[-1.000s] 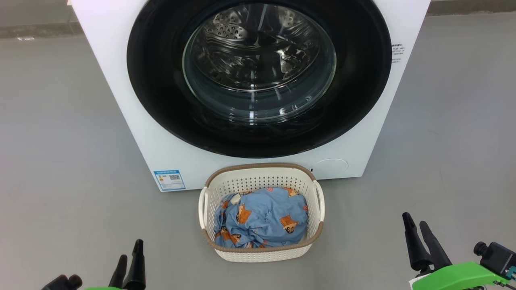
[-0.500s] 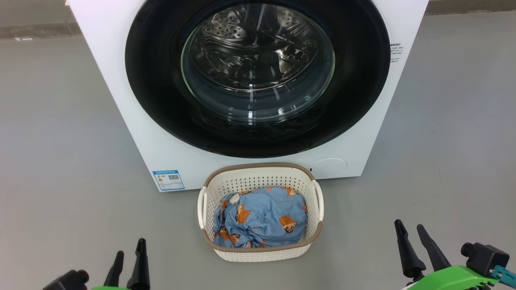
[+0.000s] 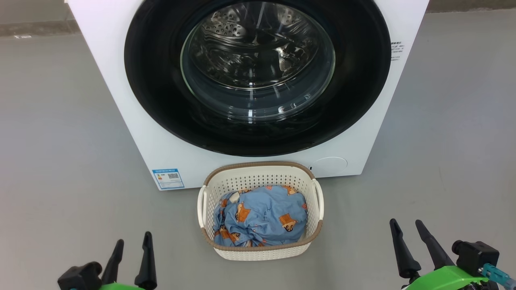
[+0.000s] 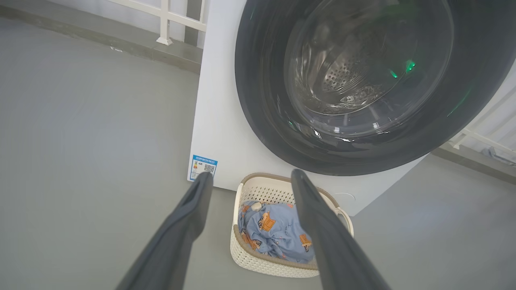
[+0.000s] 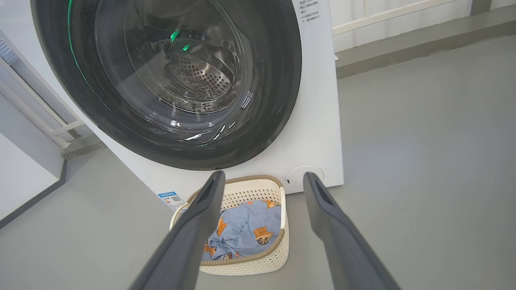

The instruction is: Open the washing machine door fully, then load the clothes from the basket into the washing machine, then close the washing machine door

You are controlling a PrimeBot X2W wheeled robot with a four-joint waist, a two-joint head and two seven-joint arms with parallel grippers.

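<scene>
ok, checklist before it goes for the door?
1. Door state: washing machine door is shut flat on the washing machine. Ok as a start; opening not yet done.
2. Left gripper: open, empty, up in the air and apart from everything. Ok.
3. Right gripper: open, empty, off to the basket's right. Ok.
4. Clothes: bundled inside the basket, nothing over the rim. Ok.
5. Door swing: the basket stands close in front of the machine, below the door's lower edge. Whether the door clears it: cannot tell.
6. Grip point: no handle or recess can be made out on the black rim. Cannot tell.
</scene>
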